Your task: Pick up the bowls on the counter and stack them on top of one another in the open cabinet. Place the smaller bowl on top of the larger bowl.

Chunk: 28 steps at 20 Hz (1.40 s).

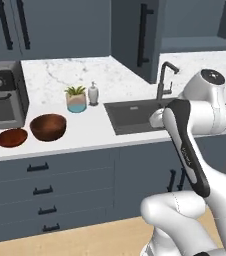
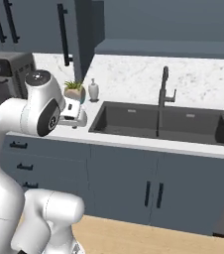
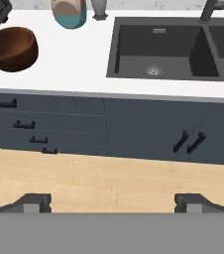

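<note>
At the far left of the counter [image 1: 85,135] the smaller bowl [image 1: 11,137] sits close to the front edge, so a clumsy approach could nudge it off onto the floor [image 3: 109,181]. The toaster oven [image 1: 2,95] stands just behind it and leaves little room to come in from the back. Just to its right is the larger bowl [image 1: 48,127], nearly touching it; fingers closing on one rim could well knock the other. Behind that pair stand a plant pot [image 1: 76,99] and a soap bottle [image 1: 93,93], near enough for a wide swing to tip them. Further right the sink [image 1: 135,116] and its tap [image 1: 165,80] lie near the open cabinet [image 1: 135,32], whose door juts out over the counter, so a carried bowl may clip the door or the tap. The claw [image 3: 111,202] hangs spread wide and empty, out over the floor, well short of both bowls.
</note>
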{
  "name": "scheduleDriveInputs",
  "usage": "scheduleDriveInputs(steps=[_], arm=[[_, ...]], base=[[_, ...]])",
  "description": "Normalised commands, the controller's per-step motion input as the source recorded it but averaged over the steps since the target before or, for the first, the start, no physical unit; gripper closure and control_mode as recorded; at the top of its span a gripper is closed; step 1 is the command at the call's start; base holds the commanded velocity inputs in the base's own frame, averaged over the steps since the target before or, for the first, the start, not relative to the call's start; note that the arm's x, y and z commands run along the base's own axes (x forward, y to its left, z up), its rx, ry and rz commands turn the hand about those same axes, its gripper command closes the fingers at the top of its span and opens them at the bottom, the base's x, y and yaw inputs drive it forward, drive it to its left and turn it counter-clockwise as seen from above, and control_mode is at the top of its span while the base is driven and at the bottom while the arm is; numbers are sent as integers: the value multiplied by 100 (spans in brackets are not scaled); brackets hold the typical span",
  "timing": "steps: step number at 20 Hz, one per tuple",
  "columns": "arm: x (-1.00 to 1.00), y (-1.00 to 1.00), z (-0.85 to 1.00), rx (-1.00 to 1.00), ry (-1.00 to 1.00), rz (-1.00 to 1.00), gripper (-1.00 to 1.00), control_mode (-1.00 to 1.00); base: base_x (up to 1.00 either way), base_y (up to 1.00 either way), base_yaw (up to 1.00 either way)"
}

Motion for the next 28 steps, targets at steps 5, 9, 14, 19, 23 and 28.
scheduleDriveInputs(steps=[5, 9, 14, 19, 23, 28], arm=[[0, 0, 0, 0, 0, 0, -100, 100], [0, 0, 0, 0, 0, 0, -100, 100], [0, 0, 0, 0, 0, 0, -100, 100], [0, 0, 0, 0, 0, 0, -100, 100], [0, 0, 0, 0, 0, 0, -100, 100], [0, 0, 0, 0, 0, 0, -100, 100]], base=[[0, 100, 0], [19, 88, 0], [55, 50, -1], [77, 5, -6], [59, 32, -2], [52, 57, 0]])
